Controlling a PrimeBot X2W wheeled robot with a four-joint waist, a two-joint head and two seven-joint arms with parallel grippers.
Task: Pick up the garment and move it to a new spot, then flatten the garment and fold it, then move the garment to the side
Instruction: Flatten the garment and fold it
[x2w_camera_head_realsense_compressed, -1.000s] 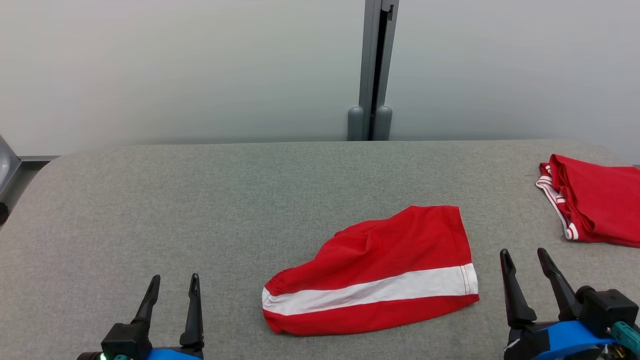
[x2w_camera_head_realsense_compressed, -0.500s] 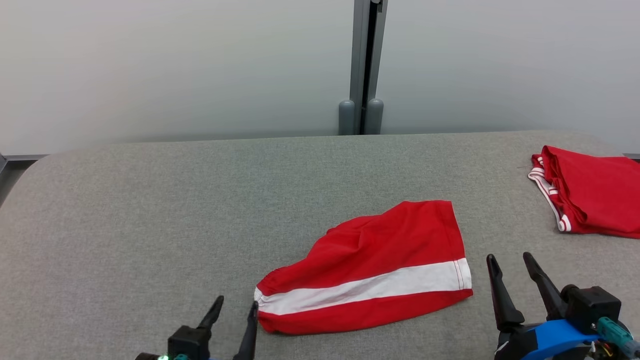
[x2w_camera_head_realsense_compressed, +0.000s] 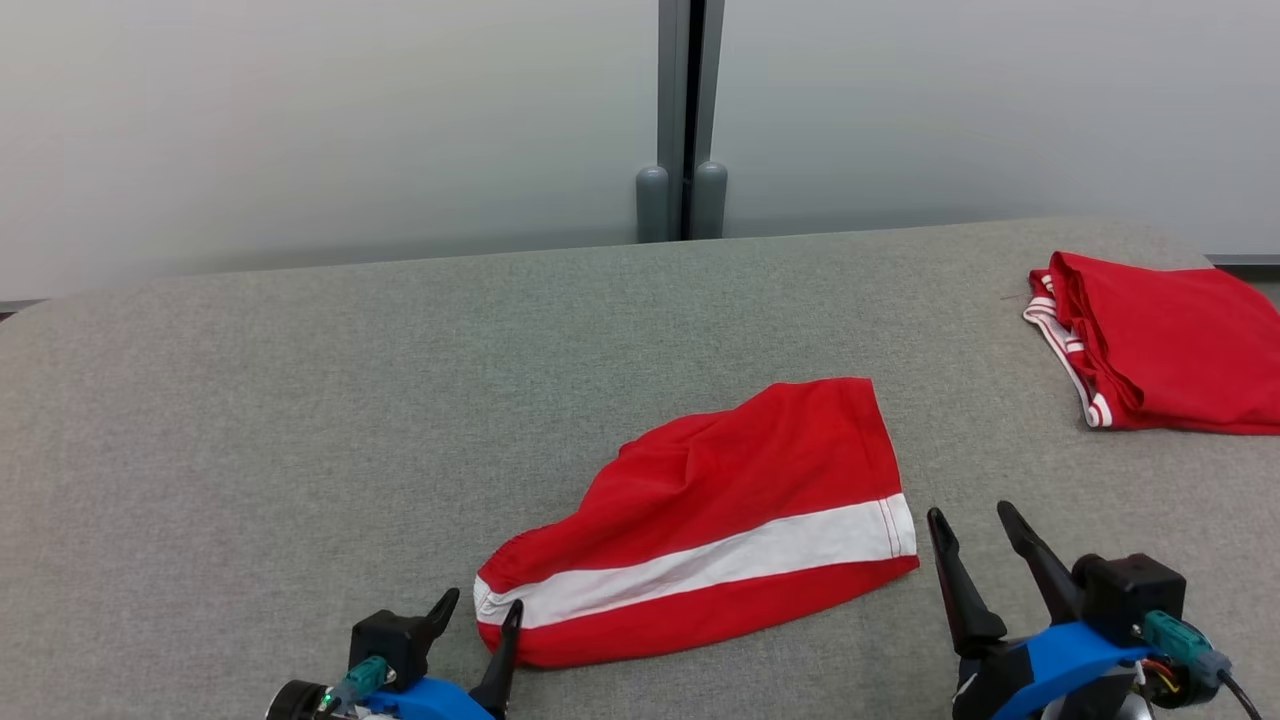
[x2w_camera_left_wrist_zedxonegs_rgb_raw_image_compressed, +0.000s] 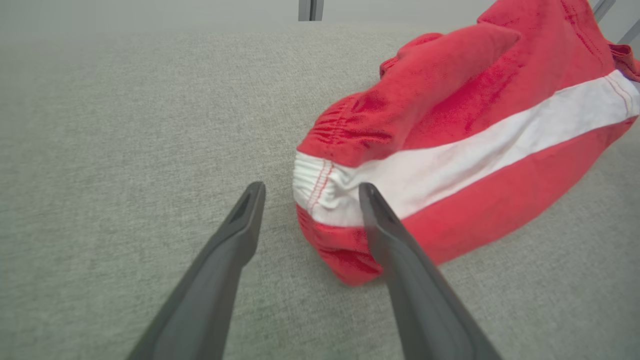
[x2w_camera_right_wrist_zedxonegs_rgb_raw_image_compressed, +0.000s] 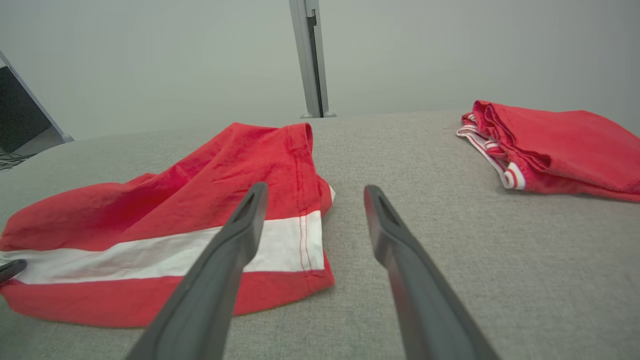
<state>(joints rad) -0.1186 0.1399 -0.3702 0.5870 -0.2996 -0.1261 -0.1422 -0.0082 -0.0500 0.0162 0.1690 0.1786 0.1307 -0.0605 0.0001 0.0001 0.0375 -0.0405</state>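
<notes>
1. While the garment (x2w_camera_head_realsense_compressed: 700, 530) lies rumpled on the desk (x2w_camera_head_realsense_compressed: 300, 400), the left gripper (x2w_camera_head_realsense_compressed: 482, 601) brackets its waistband corner, fingers apart, seemingly lining up a pinch.
2. Beside the hem, the right gripper (x2w_camera_head_realsense_compressed: 970, 512) hovers, fingers spread, empty.

A grey fabric-covered table (x2w_camera_head_realsense_compressed: 300, 400) carries two things. A red garment with a white stripe (x2w_camera_head_realsense_compressed: 720, 510) lies rumpled near the middle of the front edge, and a folded red garment (x2w_camera_head_realsense_compressed: 1160, 340) lies by the far right corner.

Bright, even, soft-shadowed, sharp
</notes>
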